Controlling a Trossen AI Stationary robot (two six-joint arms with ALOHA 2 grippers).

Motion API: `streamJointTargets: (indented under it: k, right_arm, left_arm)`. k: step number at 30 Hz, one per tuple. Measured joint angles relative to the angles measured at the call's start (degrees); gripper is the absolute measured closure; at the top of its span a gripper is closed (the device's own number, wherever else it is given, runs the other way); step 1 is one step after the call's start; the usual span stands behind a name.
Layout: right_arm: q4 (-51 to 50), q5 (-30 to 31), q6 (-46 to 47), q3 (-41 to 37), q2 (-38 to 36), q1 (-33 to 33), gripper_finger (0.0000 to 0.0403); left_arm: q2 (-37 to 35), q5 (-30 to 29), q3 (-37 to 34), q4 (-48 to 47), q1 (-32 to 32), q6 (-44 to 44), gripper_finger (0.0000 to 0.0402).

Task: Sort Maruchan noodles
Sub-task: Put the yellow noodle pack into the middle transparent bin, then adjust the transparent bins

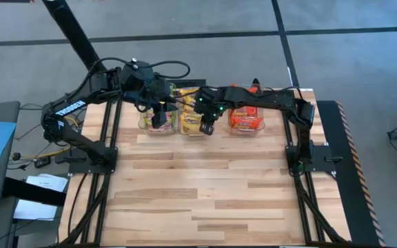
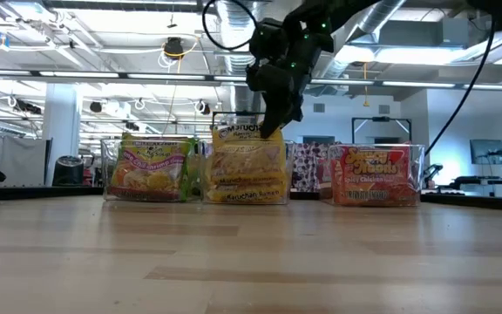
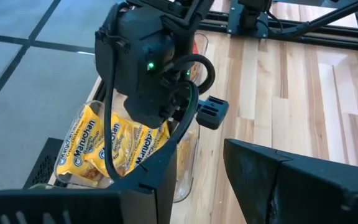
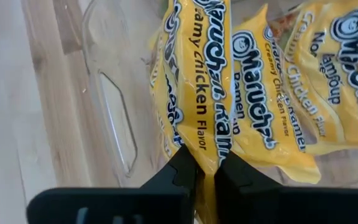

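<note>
Yellow packet [image 4: 194,93] pinched in right gripper [image 4: 205,163] over middle bin [image 4: 114,106]; left gripper [image 1: 158,116] nearby, fingers apart.

Overhead, table-level and two close wrist cameras share the bins [image 1: 202,118].

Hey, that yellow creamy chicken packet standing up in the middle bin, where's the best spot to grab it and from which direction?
Judging by its pose, take the yellow creamy chicken packet by its thin upper edge, from above. It stands on edge in the clear middle bin, whose walls block the sides. The right gripper is shut on that edge. The left gripper hangs over the neighbouring bin.
</note>
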Motion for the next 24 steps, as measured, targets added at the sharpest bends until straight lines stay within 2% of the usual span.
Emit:
streamJointTargets:
  k: [7,18,24]
  right_arm:
    - [-0.3,-0.1,0.0,0.0,0.0,0.1,0.033]
    - [-1.0,0.0,0.4,0.1,-0.5,-0.4,0.0234]
    - [-6.7,0.0,0.6,4.9,-0.8,-1.5,0.0216]
  left_arm:
    - [0.0,0.0,0.0,-0.2,0.0,0.0,0.0279]
    - [0.0,0.0,0.0,-0.2,0.0,0.0,0.0279]
    - [0.0,0.0,0.0,-0.2,0.0,0.0,0.0279]
